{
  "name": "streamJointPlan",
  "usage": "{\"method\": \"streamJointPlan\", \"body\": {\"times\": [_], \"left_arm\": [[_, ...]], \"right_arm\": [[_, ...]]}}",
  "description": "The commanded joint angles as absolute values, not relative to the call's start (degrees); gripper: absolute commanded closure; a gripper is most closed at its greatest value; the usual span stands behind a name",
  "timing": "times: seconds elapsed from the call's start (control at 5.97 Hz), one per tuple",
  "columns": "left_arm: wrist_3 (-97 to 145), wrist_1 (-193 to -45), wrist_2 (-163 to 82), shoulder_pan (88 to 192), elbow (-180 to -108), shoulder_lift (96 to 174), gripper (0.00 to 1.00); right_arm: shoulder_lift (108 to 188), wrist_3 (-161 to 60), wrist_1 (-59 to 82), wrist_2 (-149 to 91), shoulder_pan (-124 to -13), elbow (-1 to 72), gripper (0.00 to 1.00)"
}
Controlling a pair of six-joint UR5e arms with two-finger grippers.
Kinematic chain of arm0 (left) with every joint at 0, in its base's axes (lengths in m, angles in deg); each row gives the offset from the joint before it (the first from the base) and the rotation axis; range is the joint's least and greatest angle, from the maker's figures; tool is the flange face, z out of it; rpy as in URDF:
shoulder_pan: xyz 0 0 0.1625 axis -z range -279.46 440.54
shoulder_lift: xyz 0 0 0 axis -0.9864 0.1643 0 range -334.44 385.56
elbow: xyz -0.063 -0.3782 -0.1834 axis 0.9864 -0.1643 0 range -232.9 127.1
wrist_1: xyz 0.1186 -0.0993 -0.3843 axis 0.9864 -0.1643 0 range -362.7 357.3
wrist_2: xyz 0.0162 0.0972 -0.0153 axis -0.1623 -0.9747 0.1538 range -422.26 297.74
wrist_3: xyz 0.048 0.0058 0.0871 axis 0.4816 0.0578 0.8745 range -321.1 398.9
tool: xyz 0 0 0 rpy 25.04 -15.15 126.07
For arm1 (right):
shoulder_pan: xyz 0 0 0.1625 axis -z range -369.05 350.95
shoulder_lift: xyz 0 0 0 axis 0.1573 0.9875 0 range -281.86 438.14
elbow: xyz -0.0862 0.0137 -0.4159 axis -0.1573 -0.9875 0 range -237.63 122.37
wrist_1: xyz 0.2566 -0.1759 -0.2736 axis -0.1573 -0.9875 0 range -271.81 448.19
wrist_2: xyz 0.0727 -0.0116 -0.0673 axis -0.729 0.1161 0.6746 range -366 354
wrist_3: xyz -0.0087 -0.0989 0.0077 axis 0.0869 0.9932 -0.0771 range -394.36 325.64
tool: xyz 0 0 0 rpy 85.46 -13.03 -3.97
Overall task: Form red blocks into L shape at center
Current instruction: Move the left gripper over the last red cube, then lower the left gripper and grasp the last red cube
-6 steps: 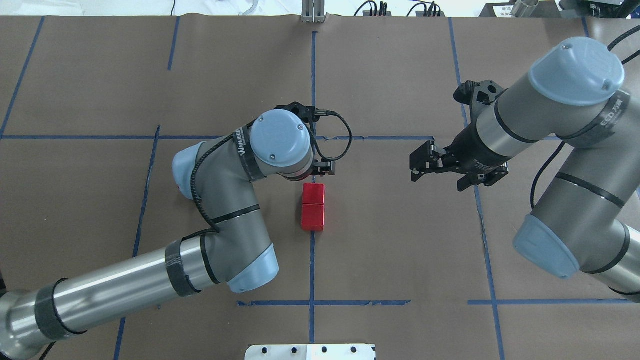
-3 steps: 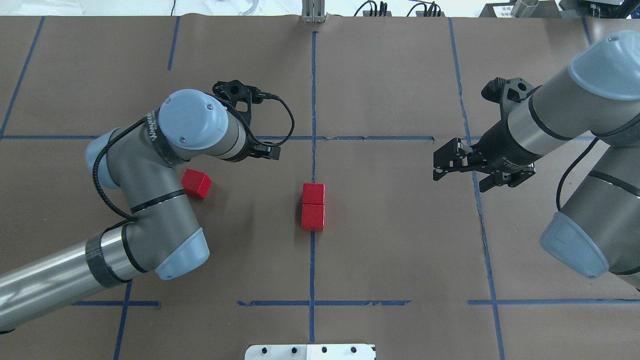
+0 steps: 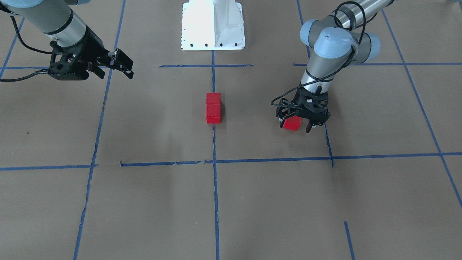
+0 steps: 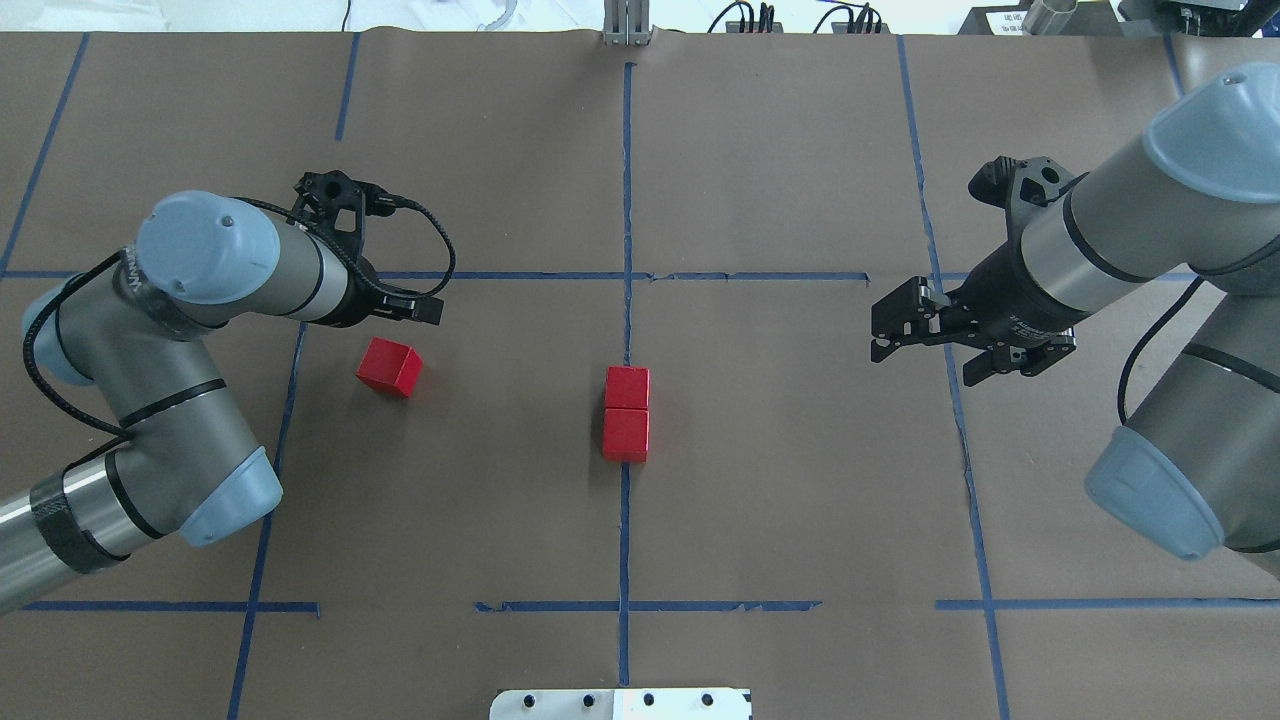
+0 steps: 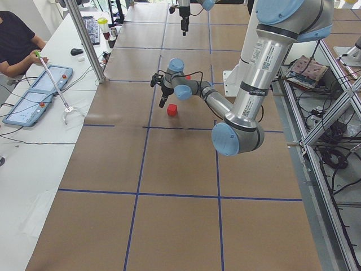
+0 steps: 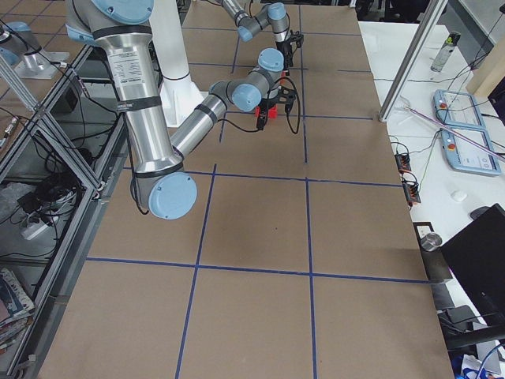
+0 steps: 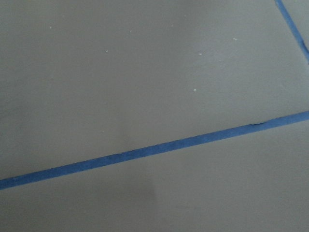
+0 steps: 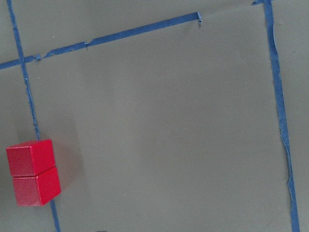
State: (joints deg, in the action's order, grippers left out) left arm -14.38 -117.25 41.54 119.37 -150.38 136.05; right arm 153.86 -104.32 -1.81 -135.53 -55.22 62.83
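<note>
Two red blocks [image 4: 627,387] [image 4: 626,434] touch each other in a short column on the vertical blue tape line at the center [image 4: 700,400]. They also show in the front view [image 3: 213,98] [image 3: 213,115] and the right wrist view [image 8: 30,157]. A third red block [image 4: 390,367] lies alone to the left, turned slightly. My left gripper [image 3: 296,126] hangs over it, open, with a finger on each side in the front view [image 3: 292,124]. My right gripper [image 4: 890,325] is open and empty, held above the table right of center.
A white base plate [image 3: 213,25] sits at the robot's edge of the table. Blue tape lines [image 7: 154,150] cross the brown paper. An operator and control panels are at a side table [image 5: 34,84] beyond the far edge.
My left arm has swung left from over the center pair to the lone block, uncovering it. My right arm drew back to the right and then stayed almost still.
</note>
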Motion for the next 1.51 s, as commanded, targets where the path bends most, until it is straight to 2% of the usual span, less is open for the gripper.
{"method": "streamJointPlan", "body": {"times": [0.0, 0.84, 1.34], "left_arm": [[-19.0, -117.6, 43.4, 119.0, -149.7, 134.5, 0.01], [-21.5, -112.4, 49.5, 118.3, -149.5, 135.4, 0.01], [-20.3, -112.3, 49.3, 117.1, -149.3, 136.6, 0.15]], "right_arm": [[153.8, -104.6, -1.8, -135.5, -55.2, 63.0, 0.00], [153.8, -104.6, -1.8, -135.4, -55.1, 62.8, 0.00], [153.8, -104.6, -1.8, -135.5, -55.1, 62.8, 0.00]]}}
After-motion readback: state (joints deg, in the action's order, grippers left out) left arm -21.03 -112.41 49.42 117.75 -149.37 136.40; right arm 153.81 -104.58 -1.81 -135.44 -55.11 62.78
